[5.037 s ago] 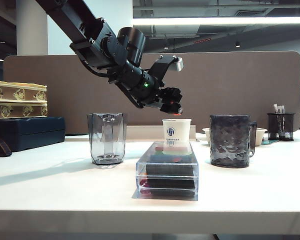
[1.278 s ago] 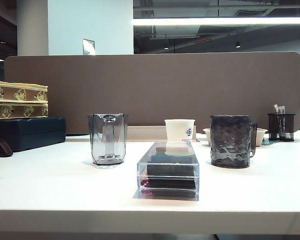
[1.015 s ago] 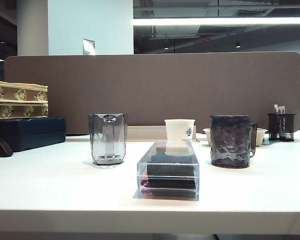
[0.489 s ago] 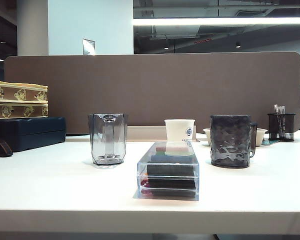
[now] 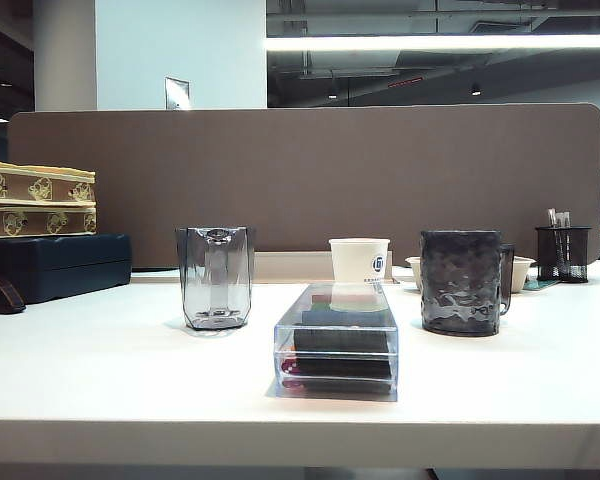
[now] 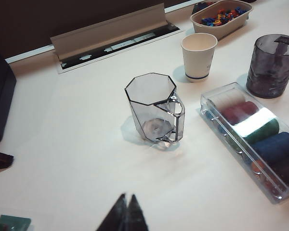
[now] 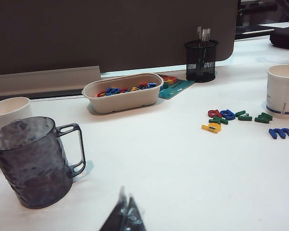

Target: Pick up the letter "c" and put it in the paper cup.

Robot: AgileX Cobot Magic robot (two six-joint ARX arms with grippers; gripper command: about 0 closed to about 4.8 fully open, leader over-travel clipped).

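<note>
2 fingers sets closed, empty | paper cup interior hidden | tray: letters

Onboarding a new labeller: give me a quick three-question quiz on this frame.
1. True or false: an arm shows in the exterior view.
2. What lies between the clear faceted glass and the dark mug on the table? A) pen holder B) clear chip case C) tray of letters
3. How do the left gripper and right gripper stand?

Key: 1 false. 2 B, the chip case. 3 both shut, holding nothing, above the table.
</note>
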